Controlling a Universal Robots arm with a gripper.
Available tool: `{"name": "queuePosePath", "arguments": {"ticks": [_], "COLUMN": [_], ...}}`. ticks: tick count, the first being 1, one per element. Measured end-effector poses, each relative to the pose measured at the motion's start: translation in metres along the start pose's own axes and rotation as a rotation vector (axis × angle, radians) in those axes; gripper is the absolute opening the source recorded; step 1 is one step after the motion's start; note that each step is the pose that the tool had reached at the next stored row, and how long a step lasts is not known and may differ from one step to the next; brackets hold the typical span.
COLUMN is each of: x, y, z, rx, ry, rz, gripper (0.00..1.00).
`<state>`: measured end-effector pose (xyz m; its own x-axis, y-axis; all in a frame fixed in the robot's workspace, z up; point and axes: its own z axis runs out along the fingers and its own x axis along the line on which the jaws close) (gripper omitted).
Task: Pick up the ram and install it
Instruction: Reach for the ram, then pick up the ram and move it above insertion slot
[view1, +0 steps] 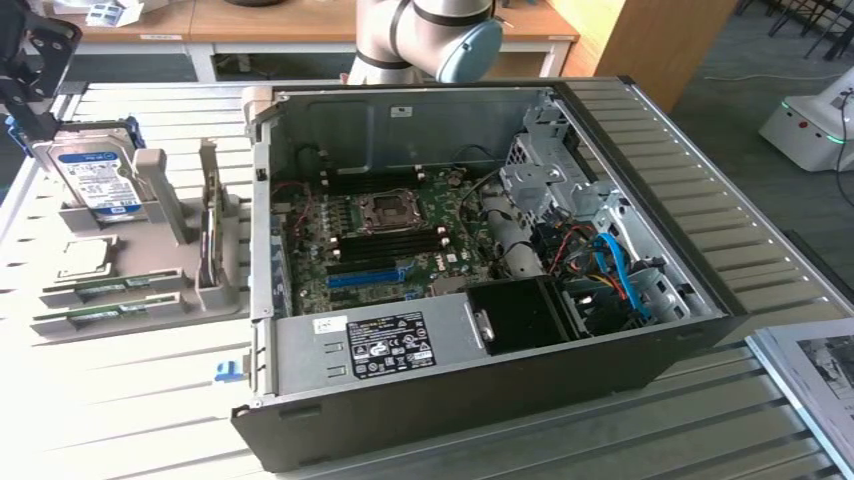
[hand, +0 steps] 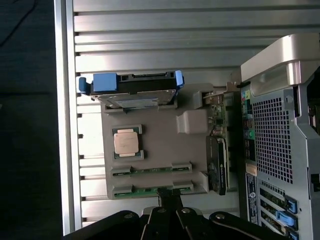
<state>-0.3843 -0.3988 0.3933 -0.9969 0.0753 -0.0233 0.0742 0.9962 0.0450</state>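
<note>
1. Standing on its long edge in the outermost slot of the grey plastic parts tray (hand: 160, 145), the long green circuit-board ram (hand: 142, 189) sits just inside the tray's edge, beside a second green ram stick (hand: 150, 170).
2. The black gripper (hand: 169, 196) has its jaws pressed together, holding nothing; in the wrist view its tips overlap the ram's edge.
3. Bare slatted metal table (view1: 134, 420) borders the tray's outer edge; the open black computer case (view1: 467, 400) crowds the opposite side.
</note>
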Motion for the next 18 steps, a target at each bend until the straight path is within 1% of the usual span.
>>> {"name": "queuePosePath", "arguments": {"ticks": [18], "x": [0.0045], "y": [-0.0003], "z": [-0.0001], "rx": [0.0], "ry": [0.0], "rz": [0.0], "gripper": [0.1]}}
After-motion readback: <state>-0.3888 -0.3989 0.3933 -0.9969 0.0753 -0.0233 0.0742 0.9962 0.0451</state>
